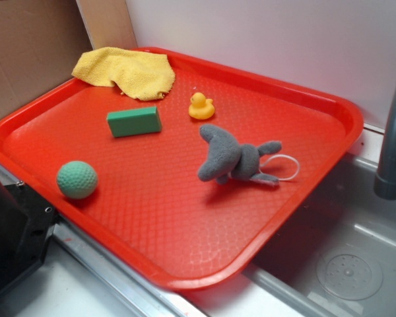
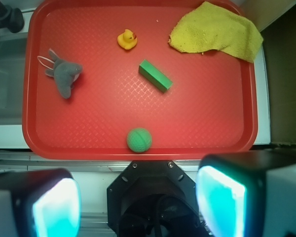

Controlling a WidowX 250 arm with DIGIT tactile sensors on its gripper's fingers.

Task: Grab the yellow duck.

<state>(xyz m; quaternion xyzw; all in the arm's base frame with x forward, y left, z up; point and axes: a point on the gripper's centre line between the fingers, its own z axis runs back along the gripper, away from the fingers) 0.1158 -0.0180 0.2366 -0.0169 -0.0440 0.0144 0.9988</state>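
Note:
The yellow duck [image 1: 201,106] [image 2: 127,39] sits upright near the far side of the red tray [image 1: 303,191] [image 2: 212,123], small and glossy with an orange beak. My gripper [image 2: 138,202] hangs high above the near edge of the tray, over the robot's black base [image 2: 153,197]. Its two pads [image 2: 56,207] stand wide apart with nothing between them. The duck lies far ahead of the fingers, well apart from them. The exterior view shows no gripper, only the black base [image 1: 10,231] at the lower left.
On the tray also lie a green block [image 1: 134,121] [image 2: 155,75], a green ball [image 1: 77,179] [image 2: 139,139], a grey plush toy [image 1: 234,158] [image 2: 64,76] and a rumpled yellow cloth [image 1: 129,71] [image 2: 217,32]. A sink with a grey faucet [image 1: 393,139] lies beside the tray.

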